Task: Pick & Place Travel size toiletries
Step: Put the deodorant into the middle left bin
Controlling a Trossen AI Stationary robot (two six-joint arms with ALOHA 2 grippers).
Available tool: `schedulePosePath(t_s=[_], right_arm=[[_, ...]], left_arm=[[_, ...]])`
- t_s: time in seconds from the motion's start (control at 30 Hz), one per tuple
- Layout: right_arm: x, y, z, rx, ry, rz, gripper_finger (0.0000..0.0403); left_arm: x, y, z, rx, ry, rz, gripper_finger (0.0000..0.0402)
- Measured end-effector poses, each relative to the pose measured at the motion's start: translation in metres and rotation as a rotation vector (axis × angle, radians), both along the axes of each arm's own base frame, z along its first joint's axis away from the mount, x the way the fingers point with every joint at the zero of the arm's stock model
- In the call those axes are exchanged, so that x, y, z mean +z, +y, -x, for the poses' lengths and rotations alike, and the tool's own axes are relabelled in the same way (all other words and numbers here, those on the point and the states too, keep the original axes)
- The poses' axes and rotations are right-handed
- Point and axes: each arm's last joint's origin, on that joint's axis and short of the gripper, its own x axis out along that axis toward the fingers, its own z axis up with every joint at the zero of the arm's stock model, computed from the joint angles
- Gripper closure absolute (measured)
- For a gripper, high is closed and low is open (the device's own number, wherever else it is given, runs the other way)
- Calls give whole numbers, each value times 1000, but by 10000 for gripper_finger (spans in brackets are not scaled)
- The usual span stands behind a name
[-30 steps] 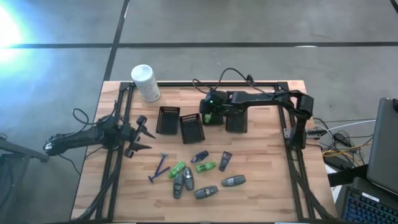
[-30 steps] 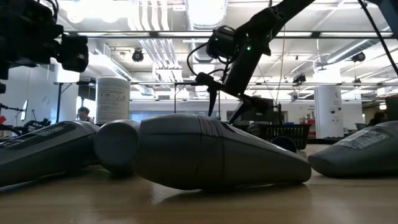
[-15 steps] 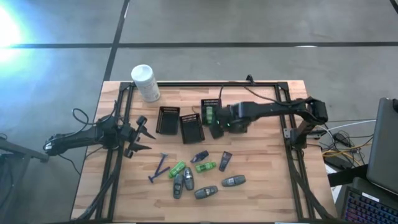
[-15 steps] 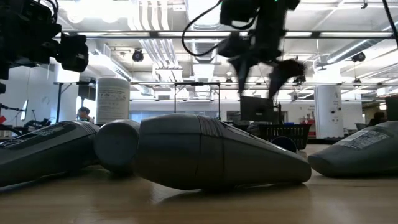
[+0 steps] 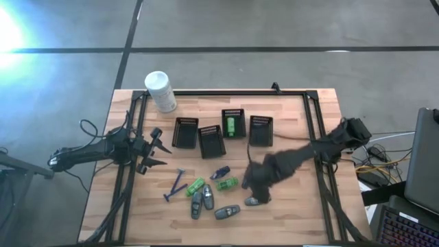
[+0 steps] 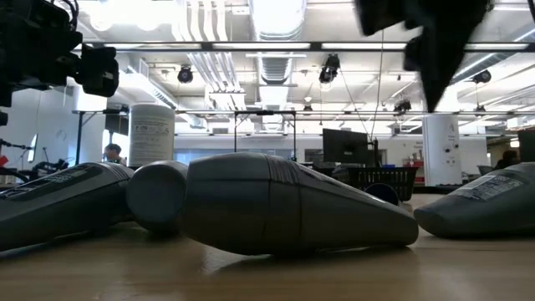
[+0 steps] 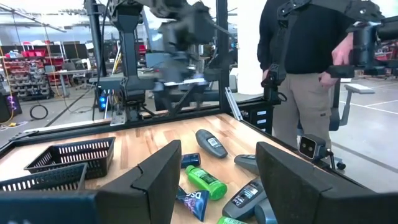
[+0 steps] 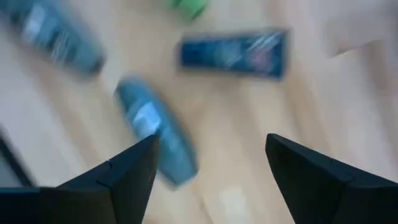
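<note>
While your right gripper (image 8: pixel 208 180) hangs over the pile of toiletries at the front of the desk (image 5: pixel 295 213), its fingers are spread wide with nothing between them. A grey oval bottle (image 8: pixel 155 134) lies flat right under it, beside a dark flat tube (image 8: pixel 233 53). The bottle looks light, hard and smooth, so I think it could slip. Pinch it across its narrow middle, not the rounded ends. The tube looks soft, so squeeze it gently. One green bottle (image 5: pixel 232 126) already sits in a black basket (image 5: pixel 232 113). Your left gripper (image 5: pixel 152 150) waits open at the left side of the desk.
</note>
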Motion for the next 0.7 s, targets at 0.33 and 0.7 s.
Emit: schedulePosePath(t_s=[0.33,0.7], right_arm=[[-31,52,12,476,37,36,120],[-68,67,5,599,118,103,65]], left_arm=[[0,0,0,1,-1,0,188],[0,0,0,1,0,0,188]])
